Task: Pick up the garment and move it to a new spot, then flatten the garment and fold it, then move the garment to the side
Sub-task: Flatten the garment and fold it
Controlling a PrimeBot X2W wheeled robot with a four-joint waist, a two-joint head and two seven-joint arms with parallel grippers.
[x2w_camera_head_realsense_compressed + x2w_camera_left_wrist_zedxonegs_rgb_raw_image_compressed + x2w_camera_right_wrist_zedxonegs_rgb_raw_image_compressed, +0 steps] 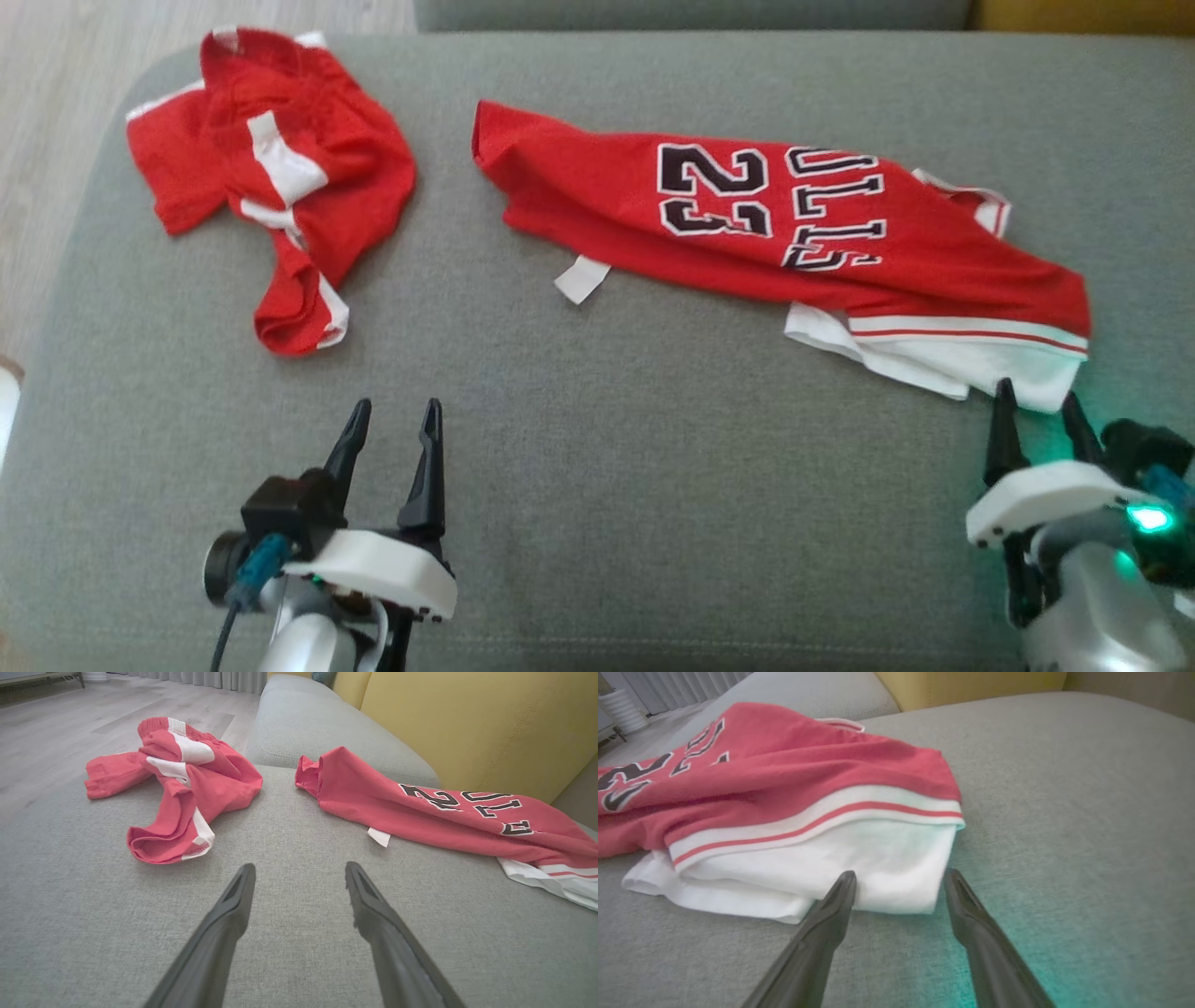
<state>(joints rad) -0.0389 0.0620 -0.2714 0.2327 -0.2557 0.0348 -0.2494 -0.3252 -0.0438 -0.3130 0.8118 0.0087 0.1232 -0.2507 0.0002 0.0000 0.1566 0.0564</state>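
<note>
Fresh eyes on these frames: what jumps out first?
The red jersey with a black 23, rumpled across the right half of the grey cushion. Then the bunched red shorts at far left. The right claw, open, sits right at the jersey's white hem; the left claw, open, is over bare cushion.

The jersey (775,271) is thin, matt red cloth, its black numerals edged in white lying flat on it. Its right end has a white band with a red stripe and smooth white cloth beneath. The shorts (280,177) at far left are matt red cloth with white panels. The sofa seat (597,448) is coarse grey woven fabric, matt. The backrest (467,728) is yellow, smoother and leather-like, with a stitched seam. The floor (93,714) is pale wood-look boards with a slight sheen. The left tool (395,408) has matt dark plastic fingers (224,924) and a glossy white plastic wrist shell (373,574).
</note>
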